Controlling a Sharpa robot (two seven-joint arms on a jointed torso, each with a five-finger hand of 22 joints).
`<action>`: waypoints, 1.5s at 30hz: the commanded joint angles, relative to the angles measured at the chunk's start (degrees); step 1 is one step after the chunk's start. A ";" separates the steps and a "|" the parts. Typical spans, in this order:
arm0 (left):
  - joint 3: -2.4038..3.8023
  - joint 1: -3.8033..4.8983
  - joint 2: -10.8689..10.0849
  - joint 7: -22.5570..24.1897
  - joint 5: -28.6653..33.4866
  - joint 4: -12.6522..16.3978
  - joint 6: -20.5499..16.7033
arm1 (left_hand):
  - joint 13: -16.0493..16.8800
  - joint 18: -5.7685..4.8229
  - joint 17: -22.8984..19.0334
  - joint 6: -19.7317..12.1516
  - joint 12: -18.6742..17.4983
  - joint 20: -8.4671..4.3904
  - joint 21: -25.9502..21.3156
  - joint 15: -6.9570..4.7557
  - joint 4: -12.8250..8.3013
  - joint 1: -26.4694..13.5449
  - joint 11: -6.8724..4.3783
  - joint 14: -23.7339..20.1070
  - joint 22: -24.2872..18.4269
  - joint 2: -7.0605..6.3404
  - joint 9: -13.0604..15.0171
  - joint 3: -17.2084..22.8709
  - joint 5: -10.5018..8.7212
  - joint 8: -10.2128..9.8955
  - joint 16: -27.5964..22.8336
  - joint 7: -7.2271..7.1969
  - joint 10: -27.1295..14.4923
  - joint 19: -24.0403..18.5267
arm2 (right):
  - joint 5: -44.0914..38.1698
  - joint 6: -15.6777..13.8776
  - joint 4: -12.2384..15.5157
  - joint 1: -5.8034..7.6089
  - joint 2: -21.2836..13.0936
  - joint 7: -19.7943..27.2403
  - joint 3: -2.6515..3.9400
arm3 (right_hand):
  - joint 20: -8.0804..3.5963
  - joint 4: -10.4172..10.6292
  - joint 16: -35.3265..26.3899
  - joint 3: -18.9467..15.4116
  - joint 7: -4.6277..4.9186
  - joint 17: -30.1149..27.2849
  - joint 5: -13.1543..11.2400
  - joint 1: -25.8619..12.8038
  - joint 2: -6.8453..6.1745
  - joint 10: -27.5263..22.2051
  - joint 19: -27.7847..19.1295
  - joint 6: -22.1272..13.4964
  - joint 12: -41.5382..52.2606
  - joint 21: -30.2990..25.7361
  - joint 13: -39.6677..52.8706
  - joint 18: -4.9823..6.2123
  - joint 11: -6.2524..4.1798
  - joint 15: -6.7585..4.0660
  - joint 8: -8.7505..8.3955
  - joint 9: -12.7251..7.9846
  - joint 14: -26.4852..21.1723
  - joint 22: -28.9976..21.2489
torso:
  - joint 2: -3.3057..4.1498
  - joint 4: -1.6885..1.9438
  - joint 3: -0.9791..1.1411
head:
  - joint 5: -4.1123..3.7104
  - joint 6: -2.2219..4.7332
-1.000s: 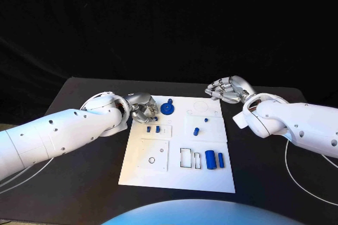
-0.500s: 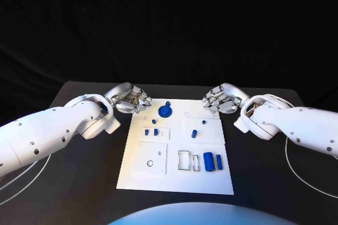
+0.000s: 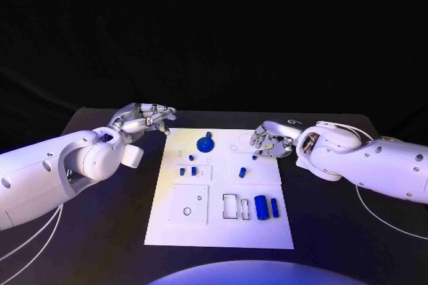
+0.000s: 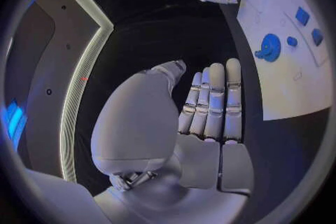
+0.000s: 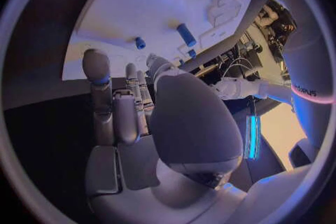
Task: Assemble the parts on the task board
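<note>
Silver fingers of the left hand are seen stretched out straight and side by side, with nothing held, above the black counter just beyond the far left corner of the task board. The right hand is shown over the board's far right corner, its fingers curled downward; in the right wrist view nothing is seen between them, and no fingertip touches the board. A small blue peg is seen standing beneath those fingertips. Near the far edge of the white board a round blue knob part is set, well clear of the left hand. Below it, two short blue pieces stand side by side in a raised rectangular panel, and a single blue piece lies toward the middle of the board. Closer to the robot, a thick blue cylinder is laid beside a thinner blue cylinder, both lengthwise near the right edge, next to two outlined rectangular slots. A square panel with a small ring-shaped hole is seen on the near left part. White arms are framed at either side of the board, the left arm and the right arm.
</note>
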 commanded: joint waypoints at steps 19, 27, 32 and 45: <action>-0.04 -0.08 -1.03 5.33 6.52 1.32 2.75 | 0.15 0.69 0.04 -0.22 0.63 -0.11 -0.23 -0.38 -0.26 0.71 -0.34 0.40 -0.11 0.18 0.10 -0.30 0.30 0.31 -0.04 -0.17 0.03 0.76 | -13.64 4.59 2.22 -1.17 0.62 -5.94 0.00 | 1.17 -0.56 5.11 1.30 0.40 5.15 1.13 -0.03 -0.56 -0.20 -0.64 0.99 -0.98 9.54 0.28 -1.38 0.40 0.92 -0.38 0.69 3.76 10.14 | 0.15 -0.04 0.09 | 0.17 -0.46; -0.05 -0.08 -1.23 5.12 6.24 1.29 2.50 | 0.16 0.69 0.06 -0.33 0.72 -0.17 -0.22 -0.41 -0.40 0.90 -0.33 0.54 -0.13 0.16 0.14 -0.28 0.29 0.33 -0.02 -0.13 -0.10 0.93 | -14.79 5.04 2.39 -1.75 1.06 -6.72 0.00 | 1.03 -2.00 6.37 5.52 -0.18 6.39 1.16 2.32 -0.25 1.76 -0.63 2.80 -1.07 13.54 0.20 -1.74 -0.12 0.49 -0.06 1.15 3.88 14.49 | 0.11 -0.03 0.06 | 0.06 -0.67; -0.05 -0.08 -1.30 4.98 5.97 1.29 2.33 | 0.15 0.68 0.07 -0.36 0.73 -0.19 -0.21 -0.42 -0.45 0.97 -0.32 0.59 -0.13 0.17 0.15 -0.26 0.30 0.34 -0.01 -0.12 -0.18 0.98 | -15.23 5.20 2.40 -1.97 1.22 -7.13 0.00 | 0.82 -3.29 6.77 8.50 -0.50 6.76 0.52 3.09 -0.05 3.05 -0.74 3.84 -1.15 15.10 0.21 -1.91 -0.49 0.24 0.20 1.50 3.91 16.26 | 0.10 -0.02 0.03 | 0.04 -0.79; -0.05 -0.08 -1.42 4.66 5.49 1.34 2.04 | 0.13 0.67 0.09 -0.54 0.78 -0.24 -0.20 -0.41 -0.62 1.22 -0.26 0.75 -0.14 0.16 0.20 -0.22 0.29 0.35 0.02 -0.05 -0.49 1.17 | -17.47 4.94 1.64 -2.42 1.79 -8.86 0.00 | 0.72 -5.01 7.22 11.42 -0.57 7.24 -0.18 2.70 -0.20 3.83 -0.92 4.32 -1.56 16.60 0.19 -2.08 -0.63 0.14 0.20 1.87 3.97 18.02 | 0.11 -0.03 0.07 | -0.02 -0.88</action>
